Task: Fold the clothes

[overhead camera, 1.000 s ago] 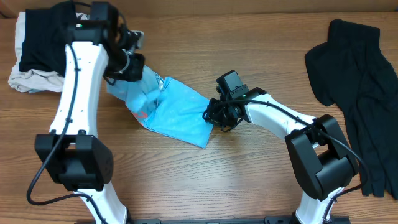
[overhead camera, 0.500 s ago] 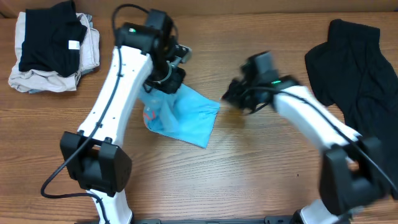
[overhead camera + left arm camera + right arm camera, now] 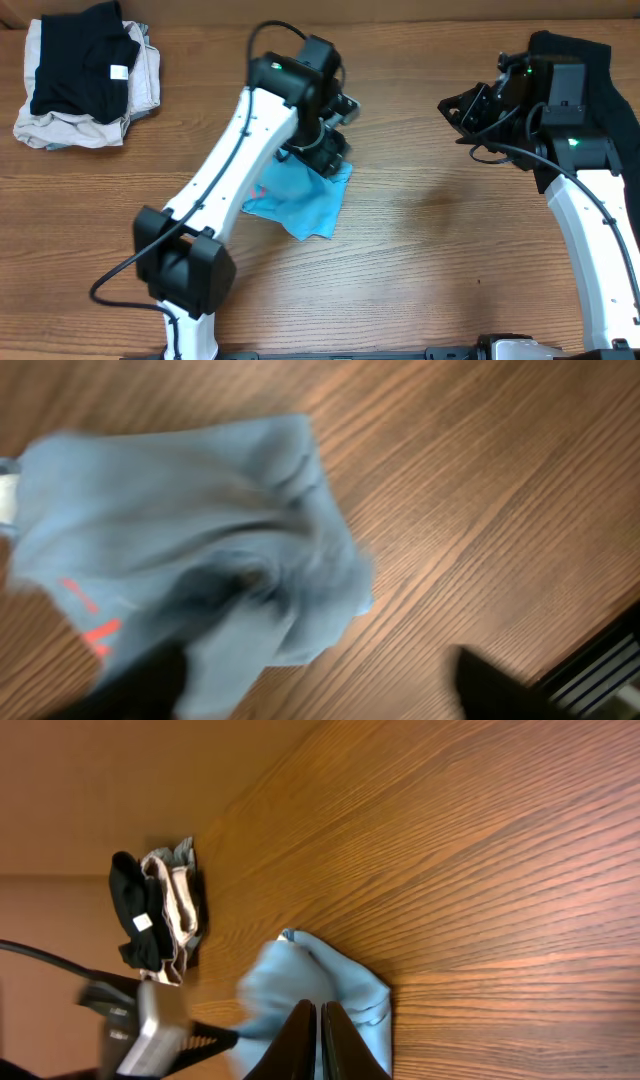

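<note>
The light-blue T-shirt [image 3: 300, 200] lies bunched in a small folded heap at mid-table, with red-orange lettering showing on its left side [image 3: 95, 630]. My left gripper [image 3: 330, 152] hangs just over its top right part. In the left wrist view that gripper [image 3: 315, 695] is open, its dark fingers [image 3: 130, 680] wide apart with the cloth lying loose by the left one. My right gripper [image 3: 450, 108] is lifted at the right, well clear of the shirt, and shut [image 3: 320, 1040] on nothing. A large black garment [image 3: 600, 80] lies at the far right, partly behind the right arm.
A pile of folded black and beige pieces [image 3: 85, 75] sits at the back left corner, also seen in the right wrist view as a pile [image 3: 155, 915]. Bare wooden table [image 3: 420, 250] spreads between the shirt and the right arm.
My left gripper carried the shirt's left part over to the right and then opened, letting the cloth drop. The right arm left the shirt's edge and swung back to the right.
</note>
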Controlling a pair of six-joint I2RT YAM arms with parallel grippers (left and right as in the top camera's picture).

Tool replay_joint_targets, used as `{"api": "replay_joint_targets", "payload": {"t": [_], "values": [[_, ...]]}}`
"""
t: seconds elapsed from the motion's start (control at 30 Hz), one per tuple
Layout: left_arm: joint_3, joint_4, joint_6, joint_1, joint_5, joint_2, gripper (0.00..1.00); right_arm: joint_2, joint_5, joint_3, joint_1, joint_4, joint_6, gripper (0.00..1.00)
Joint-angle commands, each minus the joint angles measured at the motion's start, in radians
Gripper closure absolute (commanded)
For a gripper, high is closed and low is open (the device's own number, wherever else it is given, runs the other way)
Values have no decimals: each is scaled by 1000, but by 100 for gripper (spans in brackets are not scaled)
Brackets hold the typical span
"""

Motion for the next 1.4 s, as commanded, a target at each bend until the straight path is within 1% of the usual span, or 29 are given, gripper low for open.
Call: {"api": "replay_joint_targets", "payload": {"t": [0.0, 0.13, 0.27, 0.4, 0.43, 0.5, 0.57, 0.63, 0.73, 0.77, 0.87, 0.93, 1.07, 1.23, 1.3, 1.37], "values": [[-7, 29, 10, -35, 16, 47, 0, -10, -8, 6, -9, 1, -29, 92], [10, 83, -19, -37, 17, 49, 0, -10, -8, 6, -9, 0, -34, 91], [109, 70, -63, 10, 10, 49, 0, -9, -8, 6, -8, -16, -46, 90], [265, 39, -146, 107, 8, 49, 0, -5, -7, 5, 21, -47, -90, 87], [321, 35, -180, 156, 9, 49, 0, -1, -2, 5, 48, -52, -110, 85], [374, 34, -214, 211, 9, 49, 0, 9, 15, 5, 92, -51, -143, 82], [407, 37, -228, 267, 10, 49, 0, 29, 74, 5, 157, -47, -154, 77], [415, 43, -228, 315, 10, 49, 0, 58, 118, 5, 235, -23, -193, 67], [410, 39, -227, 373, 9, 50, 0, 117, 232, 5, 366, 28, -231, 57], [406, 39, -227, 387, 9, 50, 0, 140, 281, 5, 411, 47, -246, 53], [401, 36, -227, 418, 9, 50, 0, 219, 435, 5, 524, 98, -278, 36], [399, 35, -224, 427, 9, 50, 0, 276, 517, 5, 576, 131, -287, 31], [392, 34, -224, 428, 2, 50, 0, 386, 535, 5, 625, 202, -326, 30], [389, 32, -216, 428, 1, 50, 0, 462, 535, 5, 629, 251, -325, 32], [389, 32, -216, 427, 2, 50, 0, 468, 536, 5, 628, 261, -325, 36], [389, 32, -216, 427, 1, 52, 0, 468, 544, 5, 627, 267, -325, 46]]}}
